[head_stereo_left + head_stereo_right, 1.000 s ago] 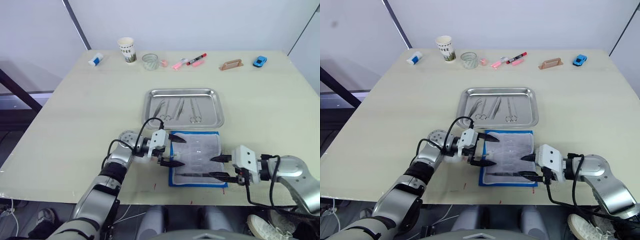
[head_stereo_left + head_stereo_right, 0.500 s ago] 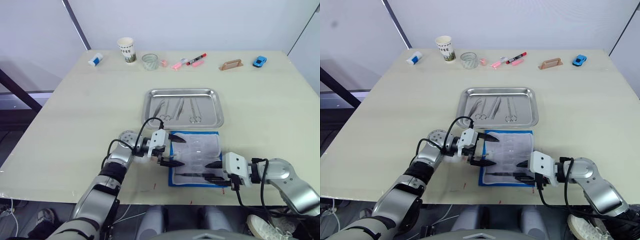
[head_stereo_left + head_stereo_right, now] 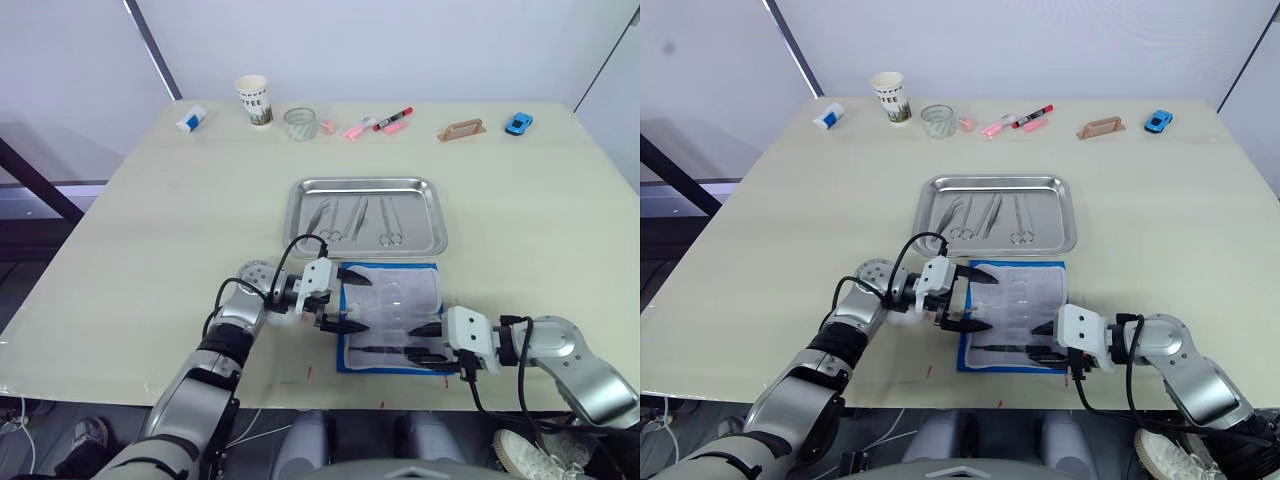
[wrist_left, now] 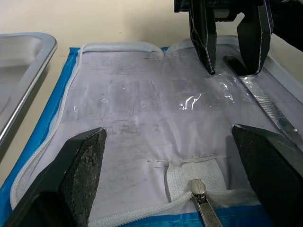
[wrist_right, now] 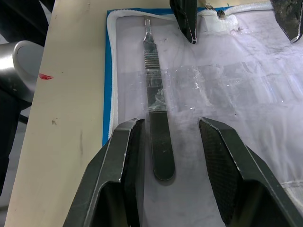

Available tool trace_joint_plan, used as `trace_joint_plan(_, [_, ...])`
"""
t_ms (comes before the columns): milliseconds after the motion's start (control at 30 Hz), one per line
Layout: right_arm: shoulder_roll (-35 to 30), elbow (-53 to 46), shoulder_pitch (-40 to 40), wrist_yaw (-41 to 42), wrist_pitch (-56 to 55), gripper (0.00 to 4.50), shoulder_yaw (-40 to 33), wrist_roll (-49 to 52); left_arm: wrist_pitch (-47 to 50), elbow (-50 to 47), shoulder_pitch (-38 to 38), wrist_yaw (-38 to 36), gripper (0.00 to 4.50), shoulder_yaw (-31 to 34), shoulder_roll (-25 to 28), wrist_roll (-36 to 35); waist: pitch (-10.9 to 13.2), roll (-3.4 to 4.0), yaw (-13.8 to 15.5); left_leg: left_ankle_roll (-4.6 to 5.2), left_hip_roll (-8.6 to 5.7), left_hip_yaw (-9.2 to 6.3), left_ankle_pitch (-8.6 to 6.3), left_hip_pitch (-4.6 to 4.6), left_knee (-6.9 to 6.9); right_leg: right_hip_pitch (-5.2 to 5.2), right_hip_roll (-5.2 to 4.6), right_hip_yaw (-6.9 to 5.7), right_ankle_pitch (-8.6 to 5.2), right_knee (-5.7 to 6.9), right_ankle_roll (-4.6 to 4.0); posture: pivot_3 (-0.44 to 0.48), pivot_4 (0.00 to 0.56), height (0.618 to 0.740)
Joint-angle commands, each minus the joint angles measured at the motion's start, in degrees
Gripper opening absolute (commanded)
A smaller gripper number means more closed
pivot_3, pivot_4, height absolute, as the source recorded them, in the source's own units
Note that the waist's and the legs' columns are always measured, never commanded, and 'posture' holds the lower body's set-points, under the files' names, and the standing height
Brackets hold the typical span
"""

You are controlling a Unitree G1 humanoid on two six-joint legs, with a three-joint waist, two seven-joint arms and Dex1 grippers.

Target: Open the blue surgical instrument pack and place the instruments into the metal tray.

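Observation:
The blue surgical instrument pack (image 3: 392, 312) lies open flat near the table's front edge, its pale lining facing up. One flat silvery instrument (image 5: 157, 118) rests on the lining along the pack's front edge, held under a clear strap. My right gripper (image 3: 425, 343) is open, low over the lining, its fingers either side of that tool's broad end. At the pack's left edge my left gripper (image 3: 351, 301) is open and holds nothing. The metal tray (image 3: 366, 184) sits just behind the pack with several instruments (image 3: 356, 219) in it.
Along the table's far edge stand a paper cup (image 3: 254, 100), a glass (image 3: 300, 123), pink and red markers (image 3: 380, 123), a wooden piece (image 3: 462, 130), a blue toy car (image 3: 519, 123) and a white-blue item (image 3: 191, 119). The pack's zipper pull (image 4: 199, 188) lies by my left fingers.
My right gripper has moved down over the pack, ending with its fingers astride the flat tool. The left gripper and the pack have stayed put.

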Motion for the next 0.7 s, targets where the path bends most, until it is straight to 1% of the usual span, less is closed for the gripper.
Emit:
trace_joint_plan(33, [-0.7,-0.3,0.9,-0.4,2.3,2.05,1.6,-1.3,1.4,3.5,2.1,0.8,4.5,-1.3,0.5,2.3,0.0,0.0,0.0,0.0,0.0,0.0,0.0,0.0,0.0,0.0,0.0,0.0,0.0,0.0,0.0,0.0,0.15,0.74])
trace_joint_plan(133, [-1.0,0.3,1.3,-0.6,2.7,1.19,2.0,-1.9,1.4,3.5,2.1,0.9,4.5,-1.3,0.5,2.3,-0.1,-0.07,0.0,0.0,0.0,0.0,0.0,0.02,0.0,0.0,0.0,0.0,0.0,0.0,-0.01,0.0,0.15,0.74])
trace_joint_plan(167, [-1.2,0.4,1.4,-0.8,2.9,0.62,2.1,-2.1,1.4,3.5,2.1,0.9,4.5,-1.2,0.4,2.3,-0.1,-0.07,0.0,0.0,0.01,0.0,0.0,0.03,0.0,0.0,0.0,0.0,-0.01,0.0,-0.02,0.0,0.15,0.74])
trace_joint_plan(233, [-1.6,0.6,1.5,-0.7,3.2,0.12,2.2,-2.1,1.3,3.5,2.1,1.1,4.5,-1.3,0.4,2.4,-0.1,-0.15,0.0,0.0,0.01,0.0,0.0,0.03,0.0,0.0,0.0,0.0,-0.01,0.0,-0.02,0.0,0.15,0.74])
trace_joint_plan(500, [-2.4,0.5,0.7,-0.7,3.0,0.11,0.9,-1.3,1.0,3.7,2.2,1.5,4.5,-1.3,0.3,2.5,-0.2,-0.11,0.0,0.0,0.01,0.0,0.0,0.04,0.01,0.0,0.0,0.0,0.0,0.0,-0.02,0.0,0.15,0.74])
trace_joint_plan(600, [-3.6,-1.8,-0.4,-0.4,4.9,0.11,-0.2,-0.6,0.9,3.6,2.3,1.6,4.5,-1.3,0.3,2.5,-0.2,-0.06,0.1,0.0,0.0,0.0,0.0,0.03,0.02,0.0,-0.02,0.0,0.0,0.0,-0.02,0.0,0.15,0.74])
trace_joint_plan(700, [-5.8,-5.9,-1.9,0.0,9.6,0.11,-1.3,0.8,0.8,3.6,2.3,1.8,4.5,-1.3,0.2,2.6,-0.2,-0.04,0.1,0.0,0.0,0.02,0.0,0.02,0.04,0.0,-0.06,0.02,-0.01,0.0,-0.02,0.0,0.15,0.74])
